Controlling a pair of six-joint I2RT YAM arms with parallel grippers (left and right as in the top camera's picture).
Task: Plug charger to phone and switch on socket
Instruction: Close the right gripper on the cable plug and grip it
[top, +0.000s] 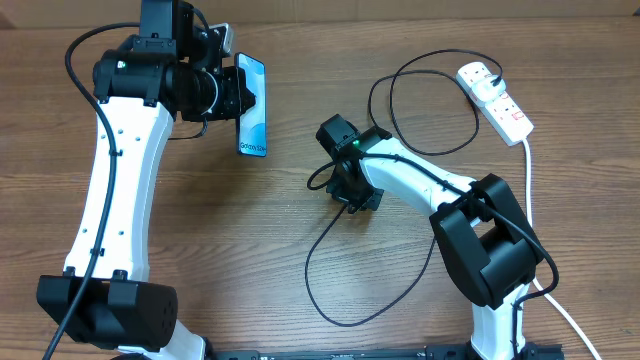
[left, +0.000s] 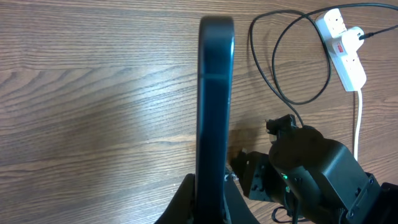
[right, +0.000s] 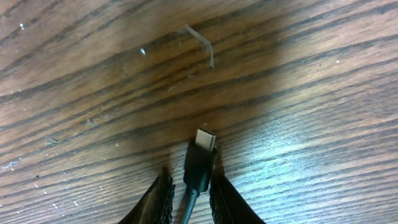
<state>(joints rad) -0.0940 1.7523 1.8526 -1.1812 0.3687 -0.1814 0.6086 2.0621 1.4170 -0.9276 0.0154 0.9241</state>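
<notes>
Overhead, I see my left gripper (top: 236, 98) in the upper left of the frame, its jaws pinched on one long edge of the phone (top: 254, 108), a slim rectangular handset with a light blue-teal screen and dark lettering at its lower short edge. From the left wrist view the phone (left: 214, 93) shows edge-on, a dark upright slab rising from between the fingers over the brown wood-grain table (left: 93, 93). In the upper right of the overhead frame lies the socket (top: 497, 98), a white oblong two-outlet strip with small red switches, a white plug (top: 483, 72) seated in its upper outlet and a thick white cord (top: 529, 180) trailing down the right side. The charger (top: 306, 270), a long thin black cable, loops away from that plug, curls through the lower middle of the frame and ends under my right gripper (top: 352, 197) at centre. In the right wrist view its small connector (right: 200, 163), black with a silvery tip, lies on the wood at lower centre, pointing up the frame between the two black fingers (right: 163, 198). Those jaws stand close on either side of it; I cannot tell whether they press on it.
</notes>
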